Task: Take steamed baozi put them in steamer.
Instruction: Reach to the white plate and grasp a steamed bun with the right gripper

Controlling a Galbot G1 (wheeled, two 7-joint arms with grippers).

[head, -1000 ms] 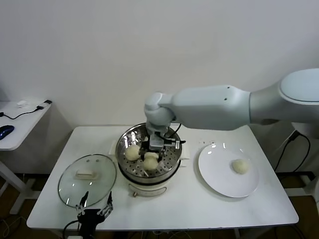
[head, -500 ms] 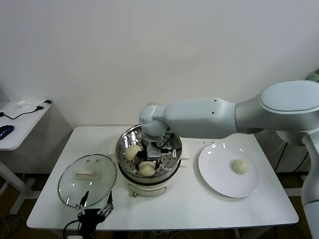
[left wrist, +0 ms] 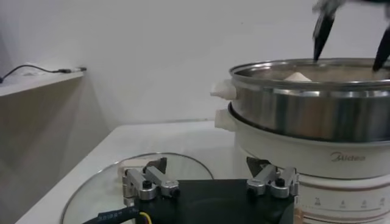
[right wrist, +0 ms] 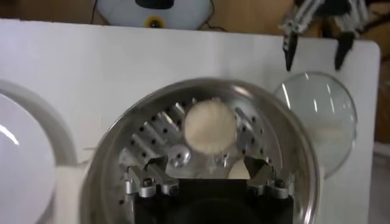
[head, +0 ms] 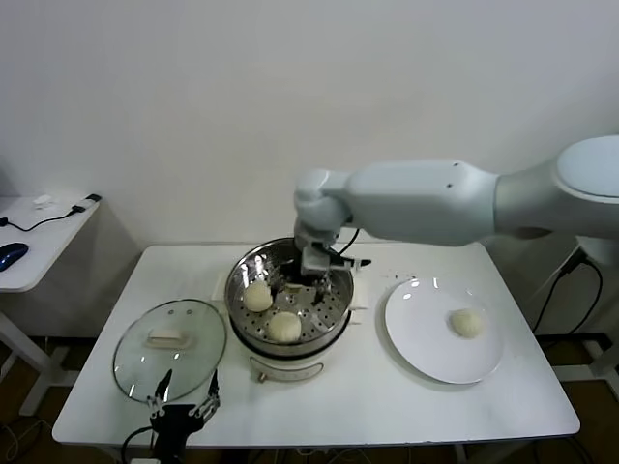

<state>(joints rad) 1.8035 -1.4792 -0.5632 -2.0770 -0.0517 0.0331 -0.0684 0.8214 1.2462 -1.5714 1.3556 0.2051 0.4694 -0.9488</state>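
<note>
Your right tool [head: 302, 281] hangs over the back of the steamer [head: 289, 335], fingers apart and holding nothing. Beneath and in front of it, two steamed baozi [head: 257, 297] sit on the perforated tray, one toward the left wall, another [head: 284, 327] at the near rim. A fourth bun [head: 467, 323] lies on the white plate [head: 426, 353], well to the right. Your left tool [head: 181, 395] waits open at the surface's near edge, beside the glass lid [head: 168, 348].

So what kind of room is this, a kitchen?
Probably a lab or test room, not a kitchen: a bare white wall, a plain white folding table holding a steamer, its lid and a plate with a bun, and a side desk with a computer mouse.
</note>
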